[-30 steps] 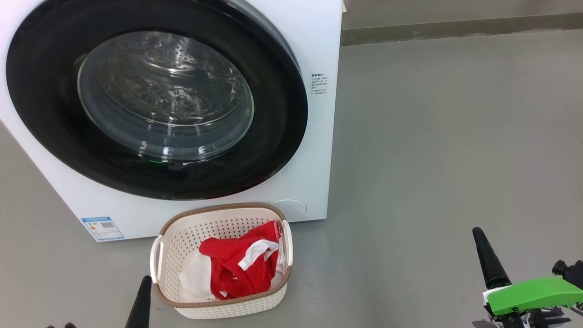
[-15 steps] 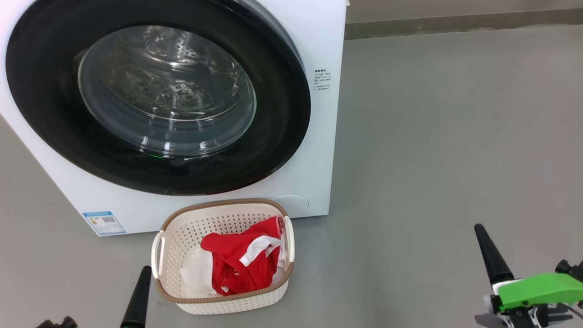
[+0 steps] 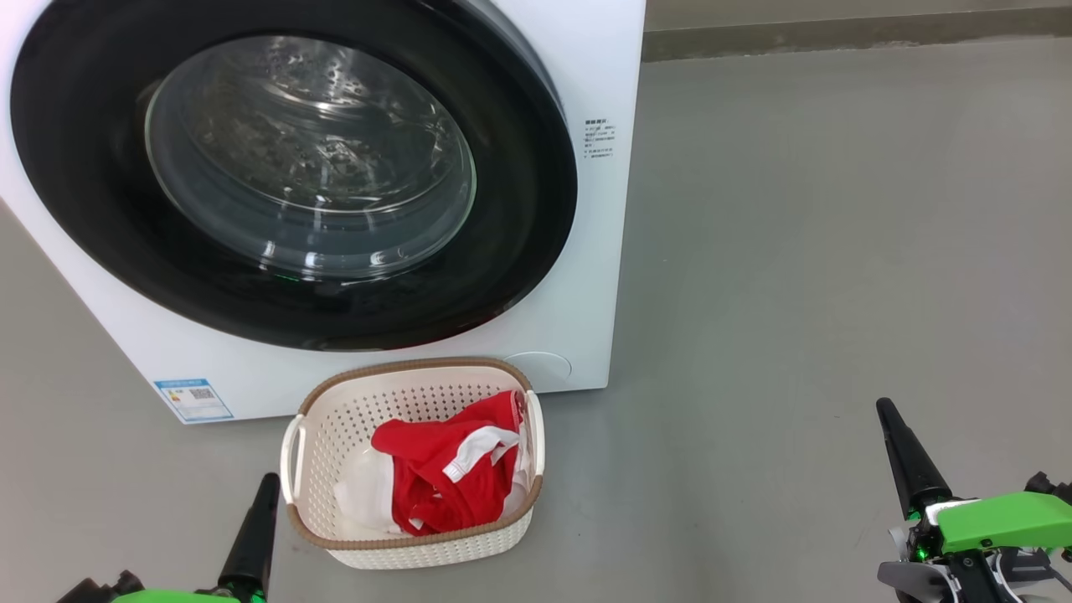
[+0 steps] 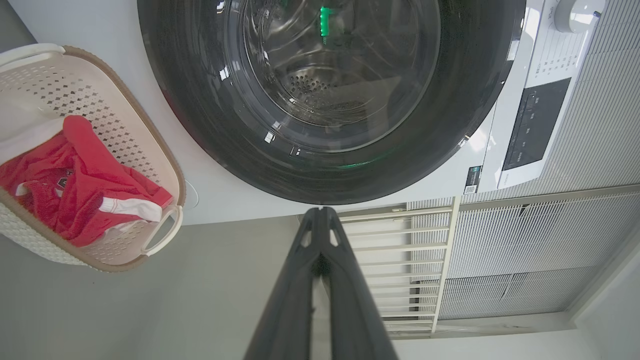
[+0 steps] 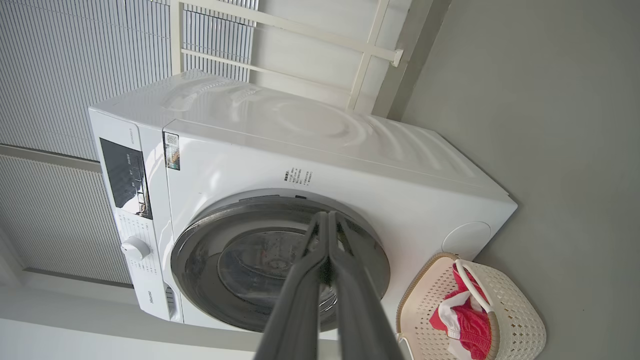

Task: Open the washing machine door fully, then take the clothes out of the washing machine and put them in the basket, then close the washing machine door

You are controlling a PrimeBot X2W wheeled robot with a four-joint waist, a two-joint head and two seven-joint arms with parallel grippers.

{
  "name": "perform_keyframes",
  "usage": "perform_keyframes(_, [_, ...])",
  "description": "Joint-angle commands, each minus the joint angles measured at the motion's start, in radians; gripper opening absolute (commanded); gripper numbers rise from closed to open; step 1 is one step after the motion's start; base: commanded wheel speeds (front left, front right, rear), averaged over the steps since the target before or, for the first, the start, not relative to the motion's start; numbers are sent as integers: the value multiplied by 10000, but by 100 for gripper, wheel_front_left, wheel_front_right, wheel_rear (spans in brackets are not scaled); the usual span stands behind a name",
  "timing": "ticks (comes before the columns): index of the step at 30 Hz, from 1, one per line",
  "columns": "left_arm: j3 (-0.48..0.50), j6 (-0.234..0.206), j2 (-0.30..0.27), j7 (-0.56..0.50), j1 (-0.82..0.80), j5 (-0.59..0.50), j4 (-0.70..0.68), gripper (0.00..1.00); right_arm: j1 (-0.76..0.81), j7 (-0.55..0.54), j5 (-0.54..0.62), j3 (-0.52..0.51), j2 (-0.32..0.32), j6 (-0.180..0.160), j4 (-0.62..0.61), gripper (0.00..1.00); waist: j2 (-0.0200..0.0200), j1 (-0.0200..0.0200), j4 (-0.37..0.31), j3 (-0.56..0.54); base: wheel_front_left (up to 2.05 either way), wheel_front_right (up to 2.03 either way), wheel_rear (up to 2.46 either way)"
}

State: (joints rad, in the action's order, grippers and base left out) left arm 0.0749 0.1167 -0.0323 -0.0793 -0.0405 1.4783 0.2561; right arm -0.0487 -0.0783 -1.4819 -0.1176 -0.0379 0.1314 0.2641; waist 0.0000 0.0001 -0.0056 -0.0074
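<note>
You see the washing machine door lying shut against the front of the washing machine. Its wide glossy black rim rings a clear glass bowl, and the perforated steel drum shows through the glass. A small blue label marks the lower left corner of the white front. In the left wrist view a dark control panel and a round dial lie along the machine's top band. The basket stands on the floor just in front of the machine, below the door; whether it touches the front cannot be told. Within it lie the clothes, red fabric with white trim bunched toward its right side, over a white cloth at its left. The floor is smooth matt grey and runs back to a darker skirting strip at the foot of the wall. Behind the machine, the wrist views show pale ribbed wall panels and a cream railing. The left gripper stands at the lower left, just beside the basket's near left corner, its two dark fingers pressed together on nothing. The right gripper stands at the lower right above the floor, well apart from the basket. It is likewise clenched and empty, with a green housing behind it.
</note>
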Motion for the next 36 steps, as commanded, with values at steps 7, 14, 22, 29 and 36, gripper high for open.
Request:
perform_keyframes(7, [375,136,-175,-263,-617,1000,-132,0,-557,-273,-970,61,-123,-7,-205,0,0,0,42,77,0,0,0])
perform_keyframes(14, [390,140,-179,-340,-676,1302,-106,0,-593,-352,-1263,34,-124,-7,-194,0,0,0,56,105,0,0,0])
perform_keyframes(22, [390,140,-179,-340,-676,1303,-106,0,-593,-352,-1264,35,-124,-7,-194,0,0,0,56,105,0,0,0])
perform_keyframes(29, [390,140,-179,-340,-676,1303,-107,0,-593,-351,-1264,35,-124,-7,-194,0,0,0,56,105,0,0,0])
perform_keyframes(36, [389,140,-179,-340,-676,1303,-107,0,-593,-351,-1265,36,-124,-7,-194,0,0,0,56,105,0,0,0])
